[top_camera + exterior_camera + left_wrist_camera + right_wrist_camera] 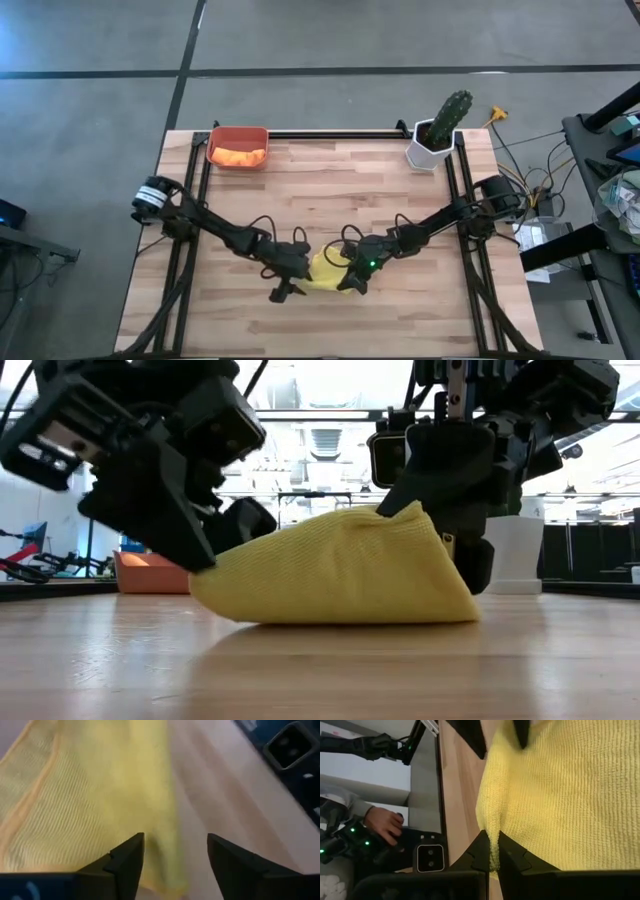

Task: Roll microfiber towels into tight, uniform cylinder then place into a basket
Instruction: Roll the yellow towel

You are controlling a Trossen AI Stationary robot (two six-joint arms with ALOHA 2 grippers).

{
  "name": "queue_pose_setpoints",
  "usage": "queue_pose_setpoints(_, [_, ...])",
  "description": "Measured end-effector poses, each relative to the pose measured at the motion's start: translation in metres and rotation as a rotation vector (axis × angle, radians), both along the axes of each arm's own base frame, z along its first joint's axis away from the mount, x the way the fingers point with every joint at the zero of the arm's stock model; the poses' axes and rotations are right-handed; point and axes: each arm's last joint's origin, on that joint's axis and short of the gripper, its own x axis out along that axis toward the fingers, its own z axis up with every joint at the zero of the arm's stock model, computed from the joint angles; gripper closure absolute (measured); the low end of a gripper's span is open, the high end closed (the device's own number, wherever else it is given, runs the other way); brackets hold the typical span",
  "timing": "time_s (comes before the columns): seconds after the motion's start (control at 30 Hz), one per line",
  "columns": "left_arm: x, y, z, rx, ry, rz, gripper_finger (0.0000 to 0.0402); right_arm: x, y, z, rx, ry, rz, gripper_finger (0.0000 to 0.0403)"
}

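A bright yellow microfiber towel (325,270) lies bunched near the table's front middle, between my two grippers. My left gripper (175,850) is open at the towel's left end (205,575), and the towel's edge (162,870) runs in between its fingers. My right gripper (495,852) is shut on the towel's right side. The red-orange basket (238,135) stands at the far left with an orange towel (240,156) lying in it. My left gripper's open fingers (127,860) stand over and beside the towel's edge, slanting down from the left; I cannot tell whether they touch it. My right gripper pinches a thin fold at the towel's edge (494,840) between its two fingers, slanting down from the right. That part is drawn up into a peak (400,512), and the rest of the towel rests on the table.
A white hexagonal pot with a green cactus (438,130) stands at the far right. Black rails (330,133) run along the far edge and both sides of the table. Beyond the table a person's hand (382,822) shows. Bare wood (330,195) lies between the towel and the basket.
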Motion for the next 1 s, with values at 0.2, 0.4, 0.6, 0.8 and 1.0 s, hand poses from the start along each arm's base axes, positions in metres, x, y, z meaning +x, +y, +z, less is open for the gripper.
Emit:
queue_pose_setpoints(0.2, [0.003, -0.001, -0.009, -0.015, 0.050, 0.043, 0.0196, -0.001, 0.000, 0.000, -0.007, 0.012, 0.001, 0.0390])
queue_pose_setpoints(0.4, [0.001, 0.000, -0.009, -0.008, 0.078, 0.042, 0.0252, -0.002, -0.001, -0.001, -0.020, 0.028, 0.008, 0.0390])
queue_pose_setpoints(0.6, [0.000, -0.001, -0.009, -0.076, 0.116, 0.040, 0.0361, -0.003, -0.001, -0.001, -0.021, 0.034, 0.011, 0.0390])
queue_pose_setpoints(0.8, [-0.001, -0.001, -0.008, -0.187, 0.196, 0.046, 0.0391, -0.006, 0.006, -0.003, -0.028, 0.062, 0.037, 0.0390])
queue_pose_setpoints(1.0, [0.001, 0.000, -0.006, -0.259, 0.245, 0.084, 0.0389, -0.014, 0.012, -0.011, -0.079, 0.148, 0.070, 0.0390])
